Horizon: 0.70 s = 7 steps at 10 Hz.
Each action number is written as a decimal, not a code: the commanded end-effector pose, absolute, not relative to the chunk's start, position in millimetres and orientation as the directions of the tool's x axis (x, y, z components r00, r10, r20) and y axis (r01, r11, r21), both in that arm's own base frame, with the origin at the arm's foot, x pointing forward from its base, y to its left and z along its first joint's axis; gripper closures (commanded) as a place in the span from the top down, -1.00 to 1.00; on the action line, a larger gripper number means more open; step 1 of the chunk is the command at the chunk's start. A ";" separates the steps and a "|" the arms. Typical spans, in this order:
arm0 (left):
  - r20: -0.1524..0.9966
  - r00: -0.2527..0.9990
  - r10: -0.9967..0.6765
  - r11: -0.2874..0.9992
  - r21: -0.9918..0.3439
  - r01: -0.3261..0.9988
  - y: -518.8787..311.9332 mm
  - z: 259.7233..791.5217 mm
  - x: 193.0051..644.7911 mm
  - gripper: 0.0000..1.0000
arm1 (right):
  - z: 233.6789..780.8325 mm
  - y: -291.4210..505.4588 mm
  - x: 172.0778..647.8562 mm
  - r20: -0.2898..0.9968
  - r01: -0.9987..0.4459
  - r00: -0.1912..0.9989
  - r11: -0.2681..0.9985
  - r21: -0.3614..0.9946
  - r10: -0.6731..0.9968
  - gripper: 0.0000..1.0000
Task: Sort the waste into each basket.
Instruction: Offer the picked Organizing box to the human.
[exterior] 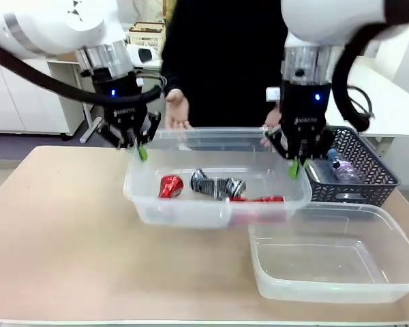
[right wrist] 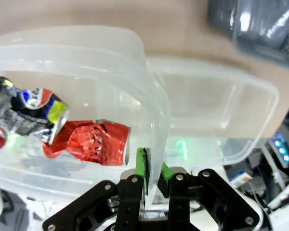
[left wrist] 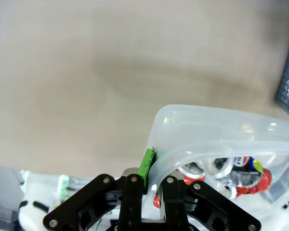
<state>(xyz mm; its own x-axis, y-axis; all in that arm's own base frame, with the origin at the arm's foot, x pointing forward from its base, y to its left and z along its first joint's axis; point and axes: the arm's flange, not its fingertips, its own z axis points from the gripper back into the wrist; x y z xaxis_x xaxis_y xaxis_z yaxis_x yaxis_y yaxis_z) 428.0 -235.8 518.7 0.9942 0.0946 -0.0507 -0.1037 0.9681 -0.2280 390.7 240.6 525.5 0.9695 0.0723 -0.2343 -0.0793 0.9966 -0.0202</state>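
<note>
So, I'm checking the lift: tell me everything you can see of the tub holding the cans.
The tub is clear plastic, rectangular, with rounded corners and a rolled rim. It hangs roughly level, apparently lifted off the table, pinched at its rim by the left hand at one end and the right hand at the other. Crushed red and silver cans lie on its floor.

One clear tub (exterior: 150,208) carried three crushed cans: a red can (exterior: 170,185), a silver can (exterior: 217,186) and a flat red can (exterior: 262,199). The second tub (exterior: 273,283) sat just beside it on the tabletop (exterior: 68,238).
</note>
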 end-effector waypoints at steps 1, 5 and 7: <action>-0.020 0.963 0.267 0.923 -0.283 -0.262 -256.0 535.6 503.5 -0.87 | 544.5 267.8 472.0 -0.313 -0.159 0.934 0.985 0.060 0.170 -0.89; -0.070 0.928 0.366 0.878 -0.304 -0.369 -262.3 507.4 566.0 -0.87 | 502.6 276.1 527.2 -0.386 -0.128 0.906 0.981 0.146 0.175 -0.89; -0.038 0.963 0.266 0.934 -0.236 -0.267 -223.5 501.8 553.1 -0.87 | 499.4 247.2 534.7 -0.363 -0.122 0.921 0.990 0.068 0.139 -0.89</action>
<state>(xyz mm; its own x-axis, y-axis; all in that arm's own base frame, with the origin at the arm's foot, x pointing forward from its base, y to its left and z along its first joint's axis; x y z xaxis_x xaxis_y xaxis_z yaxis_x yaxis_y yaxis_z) 561.4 -220.1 489.7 0.9699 0.2356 -0.0619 -0.2434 0.9481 -0.2048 539.1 247.4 489.0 0.9150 0.1343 -0.3805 -0.1162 0.9907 0.0704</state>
